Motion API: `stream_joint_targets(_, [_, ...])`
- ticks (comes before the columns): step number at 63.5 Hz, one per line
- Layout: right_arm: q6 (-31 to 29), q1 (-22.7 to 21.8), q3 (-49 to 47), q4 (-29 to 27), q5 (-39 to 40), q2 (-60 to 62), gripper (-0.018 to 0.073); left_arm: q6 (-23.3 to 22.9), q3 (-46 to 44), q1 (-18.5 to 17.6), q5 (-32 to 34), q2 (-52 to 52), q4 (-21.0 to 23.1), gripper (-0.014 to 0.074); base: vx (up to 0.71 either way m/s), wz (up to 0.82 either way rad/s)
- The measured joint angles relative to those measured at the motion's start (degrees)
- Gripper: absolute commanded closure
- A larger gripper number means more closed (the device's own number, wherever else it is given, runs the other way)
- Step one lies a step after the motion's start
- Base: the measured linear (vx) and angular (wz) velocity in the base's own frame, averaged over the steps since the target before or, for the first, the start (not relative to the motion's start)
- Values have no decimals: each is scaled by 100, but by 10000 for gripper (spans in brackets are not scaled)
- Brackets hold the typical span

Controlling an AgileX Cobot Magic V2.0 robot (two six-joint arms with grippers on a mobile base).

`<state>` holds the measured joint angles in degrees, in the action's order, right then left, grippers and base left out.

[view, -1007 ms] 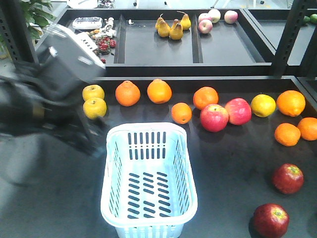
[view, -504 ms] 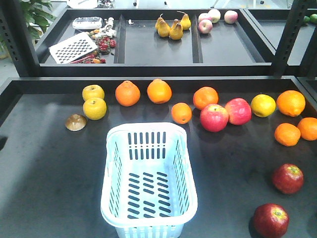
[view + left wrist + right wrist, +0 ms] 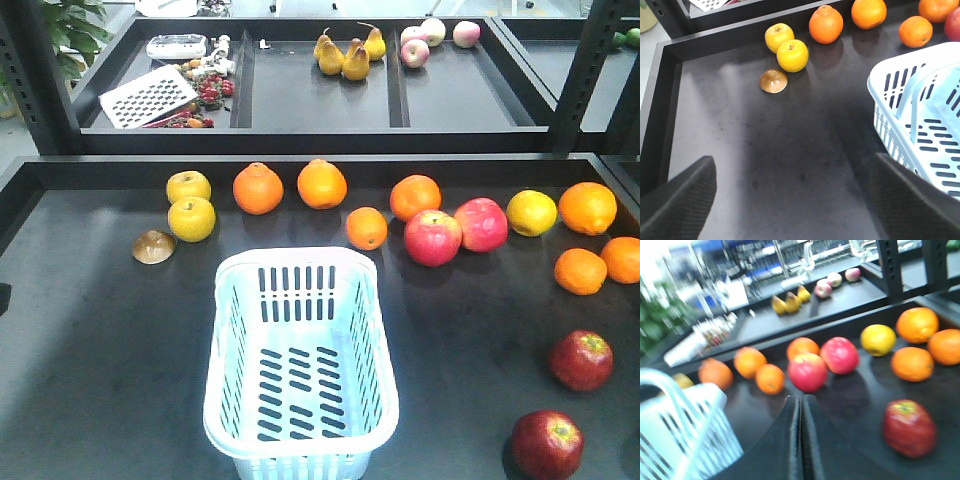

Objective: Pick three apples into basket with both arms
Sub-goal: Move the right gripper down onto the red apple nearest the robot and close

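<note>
Two dark maroon apples lie at the table's front right, one (image 3: 581,360) behind the other (image 3: 547,443). The pale blue basket (image 3: 296,256) stands empty at the front centre. Only a dark tip of my left gripper shows at the front view's left edge. In the left wrist view my left gripper (image 3: 795,200) is open over bare table, nothing between its fingers (image 3: 677,200), with the basket (image 3: 910,56) to its right. My right gripper (image 3: 801,399) is shut and empty; one maroon apple (image 3: 909,427) lies to its right and the basket (image 3: 695,395) to its left.
Oranges (image 3: 258,188), yellow apples (image 3: 191,218), pinkish-red apples (image 3: 432,237) and a lemon-yellow fruit (image 3: 531,212) line the table's back. A brown half-round piece (image 3: 153,246) lies left of the basket. A raised shelf (image 3: 320,100) with pears stands behind; dark posts flank it.
The left arm, which filled the left of the front view a second ago, has swung almost out of that view, uncovering the brown piece. The fruit and basket have not moved.
</note>
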<state>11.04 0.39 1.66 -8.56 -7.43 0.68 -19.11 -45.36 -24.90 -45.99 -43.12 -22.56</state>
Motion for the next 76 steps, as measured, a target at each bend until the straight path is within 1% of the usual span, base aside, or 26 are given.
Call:
stream_joint_targets(6, [-39, 0, 0, -152, 484, 0, 568, 0, 0, 0, 0, 0, 0, 7, 0, 0])
stream_joint_targets(9, [-117, 0, -35, -170, 514, 0, 568, 0, 0, 0, -22, 0, 0, 7, 0, 0])
stream_joint_targets(12, [-192, 0, -166, -177, 370, 0, 568, 0, 0, 0, -28, 0, 0, 7, 0, 0])
stream_joint_targets(19, [-433, 0, -811, -181, -242, -71, 568, -6, 0, 0, -31, 0, 0, 7, 0, 0])
stream_joint_targets(25, [-646, 0, -1451, -181, -855, -475, 568, -6, 0, 0, -31, 0, 0, 7, 0, 0])
stream_joint_targets(34, [-899, 0, -2485, -160, -2128, -1605, 568, -6, 0, 0, -31, 0, 0, 7, 0, 0])
stream_joint_targets(41, [-1039, 0, -3102, -47, -3060, -2584, 568, -11, 0, 0, -31, 0, 0, 7, 0, 0])
stream_joint_targets(47, [-1104, 0, -3509, 55, -3600, -3372, 568, -11, 0, 0, -31, 0, 0, 7, 0, 0])
stream_joint_targets(55, [-1104, 0, -3748, 74, -3725, -4125, 568, -11, 0, 0, -31, 0, 0, 7, 0, 0])
stream_joint_targets(65, [-1104, 0, -3764, 208, -3761, -4683, 560, -11, 0, 0, -31, 0, 0, 7, 0, 0])
stream_joint_targets(71, [-1104, 0, -3764, 399, -3768, -4899, 520, -11, 0, 0, -31, 0, 0, 7, 0, 0])
stream_joint_targets(76, [-1104, 0, -3764, 509, -3768, -5075, 454, -11, 0, 0, -31, 0, 0, 7, 0, 0])
